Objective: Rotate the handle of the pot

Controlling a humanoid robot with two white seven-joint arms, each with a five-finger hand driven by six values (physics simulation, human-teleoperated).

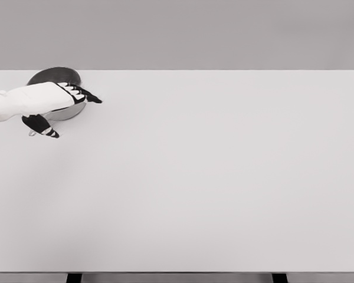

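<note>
A silver metal pot (54, 76) sits at the far left back of the white table (212, 177). My left hand (62, 109) comes in from the left edge and lies over the pot's near side, hiding much of it. The fingers (85, 94) stretch out to the right past the pot's rim, and the thumb (42, 127) points down toward the front. A small bit of the handle (32, 133) shows beside the thumb; most of the handle is hidden. The hand looks open and grips nothing. The right arm is out of view.
The table's back edge runs just behind the pot, and its left edge is close to the pot.
</note>
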